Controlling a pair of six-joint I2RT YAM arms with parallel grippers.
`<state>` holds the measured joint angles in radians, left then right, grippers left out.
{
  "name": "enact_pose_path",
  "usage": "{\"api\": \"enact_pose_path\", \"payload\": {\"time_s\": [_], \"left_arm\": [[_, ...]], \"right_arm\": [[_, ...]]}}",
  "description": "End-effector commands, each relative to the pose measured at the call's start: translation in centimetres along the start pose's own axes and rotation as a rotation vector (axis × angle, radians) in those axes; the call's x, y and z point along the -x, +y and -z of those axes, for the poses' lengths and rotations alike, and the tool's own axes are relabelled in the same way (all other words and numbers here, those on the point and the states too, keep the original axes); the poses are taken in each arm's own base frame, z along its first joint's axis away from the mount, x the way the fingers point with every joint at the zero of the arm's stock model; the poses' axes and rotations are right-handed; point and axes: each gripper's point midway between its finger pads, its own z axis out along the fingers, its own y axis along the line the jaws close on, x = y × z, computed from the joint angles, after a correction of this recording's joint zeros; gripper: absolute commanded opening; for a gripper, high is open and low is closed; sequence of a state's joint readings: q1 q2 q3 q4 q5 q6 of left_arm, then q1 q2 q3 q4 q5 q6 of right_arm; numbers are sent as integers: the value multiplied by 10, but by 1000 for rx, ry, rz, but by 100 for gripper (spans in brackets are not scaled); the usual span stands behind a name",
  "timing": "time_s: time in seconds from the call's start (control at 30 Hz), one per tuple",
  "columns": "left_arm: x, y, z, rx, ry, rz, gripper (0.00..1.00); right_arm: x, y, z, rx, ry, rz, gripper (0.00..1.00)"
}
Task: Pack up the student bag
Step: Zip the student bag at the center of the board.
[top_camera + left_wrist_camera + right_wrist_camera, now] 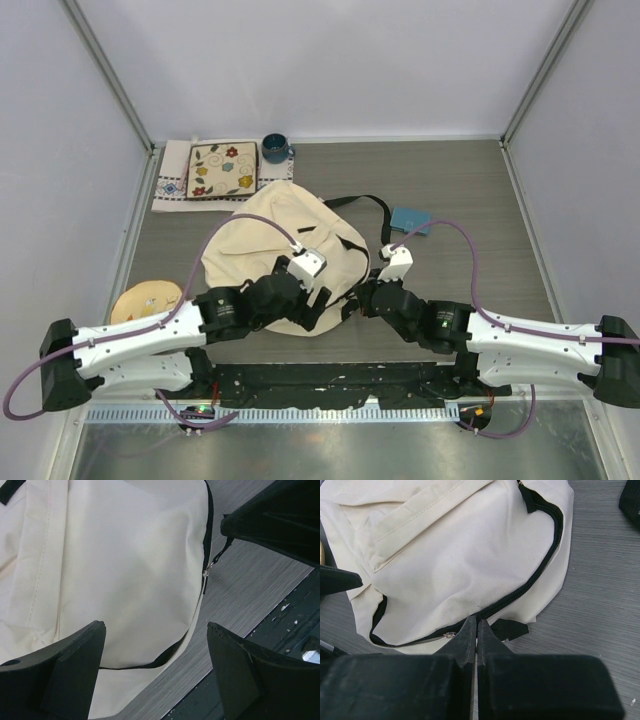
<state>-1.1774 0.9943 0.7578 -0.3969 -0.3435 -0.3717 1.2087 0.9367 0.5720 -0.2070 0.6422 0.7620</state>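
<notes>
While the left gripper [156,630] hangs with its jaws wide apart and nothing between them, right over the near edge of the student bag [265,235], the right gripper [476,625] has its fingers pressed together at the black zipper [540,575]; whether it pinches the zipper pull [206,573] I cannot tell. The bag lies flat in the middle of the counter [480,200], between both arms, zip mostly closed, so opening it looks like the job in hand. Best play, I'd say: left clamps the cream fabric beside the track as an anchor, right draws along the curve, low and in line with the teeth, or this soft cloth will bunch. Beyond wait a small blue item [410,220], a patterned cloth [220,170] and a blue mug [275,150].
</notes>
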Motion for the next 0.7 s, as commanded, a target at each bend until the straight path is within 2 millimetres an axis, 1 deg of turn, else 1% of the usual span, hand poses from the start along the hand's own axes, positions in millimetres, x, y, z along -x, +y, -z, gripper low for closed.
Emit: {"api": "enact_pose_path", "payload": {"time_s": [0.0,0.07,0.1,0.2,0.23,0.4,0.5,0.63,0.67], "left_arm": [[20,-19,-3,-81,-49,-104,85],[18,-26,-7,-109,-44,-105,85],[13,-29,-12,-114,-23,-111,85],[6,-36,-20,-126,7,-113,81],[6,-39,-21,-133,4,-113,81],[0,-39,-30,-115,13,-113,78],[-6,-35,-36,-89,35,-115,69],[-12,-30,-42,-54,40,-101,51],[-17,-29,-43,-50,52,-103,48]], "right_arm": [[19,7,1,3,-51,-25,1],[20,8,0,3,-53,-26,1],[20,9,0,6,-52,-25,1],[22,11,1,12,-53,-29,1],[21,11,1,13,-50,-28,1],[23,15,2,26,-49,-37,1],[25,16,2,29,-53,-40,1],[27,18,3,35,-57,-44,1],[27,18,3,35,-57,-47,1]]}}
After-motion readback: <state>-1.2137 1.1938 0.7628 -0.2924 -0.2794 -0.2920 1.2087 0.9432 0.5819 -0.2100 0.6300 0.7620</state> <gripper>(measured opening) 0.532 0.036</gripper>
